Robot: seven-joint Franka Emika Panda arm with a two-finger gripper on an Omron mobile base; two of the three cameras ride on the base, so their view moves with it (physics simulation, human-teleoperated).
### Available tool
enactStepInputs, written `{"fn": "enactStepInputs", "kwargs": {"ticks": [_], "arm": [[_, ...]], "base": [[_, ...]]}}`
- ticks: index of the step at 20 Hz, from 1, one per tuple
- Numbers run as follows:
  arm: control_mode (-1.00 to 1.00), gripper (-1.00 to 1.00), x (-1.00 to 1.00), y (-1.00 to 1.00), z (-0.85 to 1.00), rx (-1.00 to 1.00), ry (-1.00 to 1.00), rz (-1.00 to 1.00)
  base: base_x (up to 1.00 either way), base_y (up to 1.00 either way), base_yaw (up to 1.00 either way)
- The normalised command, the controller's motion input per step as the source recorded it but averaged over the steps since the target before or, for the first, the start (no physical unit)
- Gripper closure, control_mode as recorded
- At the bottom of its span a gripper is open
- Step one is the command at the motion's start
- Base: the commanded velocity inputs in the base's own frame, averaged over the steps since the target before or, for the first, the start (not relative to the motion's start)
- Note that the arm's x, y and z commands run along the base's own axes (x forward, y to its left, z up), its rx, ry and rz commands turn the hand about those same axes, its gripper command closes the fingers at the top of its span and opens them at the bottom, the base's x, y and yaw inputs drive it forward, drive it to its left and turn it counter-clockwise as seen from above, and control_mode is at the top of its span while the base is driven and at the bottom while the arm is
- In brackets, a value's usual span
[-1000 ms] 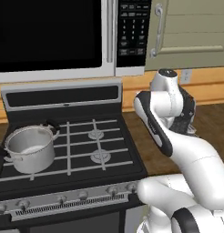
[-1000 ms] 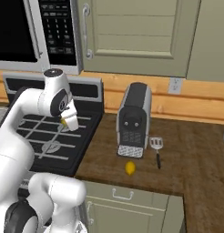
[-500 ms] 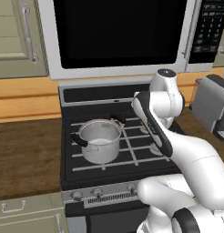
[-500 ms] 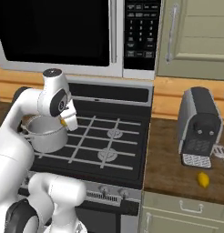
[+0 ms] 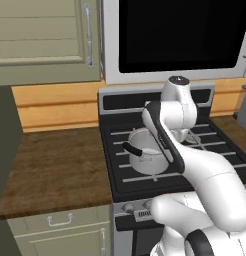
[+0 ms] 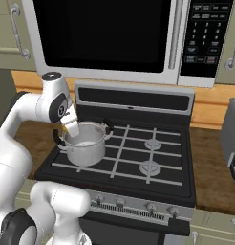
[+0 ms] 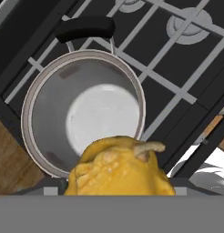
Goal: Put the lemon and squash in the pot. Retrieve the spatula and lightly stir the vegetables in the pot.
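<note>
Squash (image 7: pixel 119 166) sits clamped between my gripper (image 6: pixel 72 130) fingers, bumpy yellow body with its stub of stem toward the pot (image 7: pixel 84 111). From my hand, the pot lies straight ahead and below, its steel bottom bare, its rim just past the squash, its black handle (image 7: pixel 85 27) on the far side. From the right base camera, my hand hangs at the pot's near-left rim on the stove (image 6: pixel 162 190), so I judge the drop needs a small shift toward the pot's middle before I let go.
</note>
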Motion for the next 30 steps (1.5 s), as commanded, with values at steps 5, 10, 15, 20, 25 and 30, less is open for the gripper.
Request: {"fn": "enactStepInputs", "kwargs": {"ticks": [5, 10, 15, 20, 25, 30], "arm": [[-1.0, 1.0, 0.19, -0.06, -0.25, 0.0, 0.05, 0.0], [-1.0, 1.0, 0.4, 0.0, -0.34, 0.0, 0.01, 0.0], [-1.0, 1.0, 0.38, -0.03, -0.31, 0.0, 0.04, 0.0], [-1.0, 1.0, 0.33, -0.17, -0.18, 0.01, 0.12, 0.01], [-1.0, 1.0, 0.27, -0.06, -0.07, 0.03, 0.13, 0.04], [-1.0, 1.0, 0.23, 0.0, -0.31, 0.0, 0.04, 0.02]], "base": [[0.0, 0.0, 0.0], [0.0, 0.0, 0.0], [0.0, 0.0, 0.0], [0.0, 0.0, 0.0], [0.0, 0.0, 0.0], [0.0, 0.0, 0.0]]}}
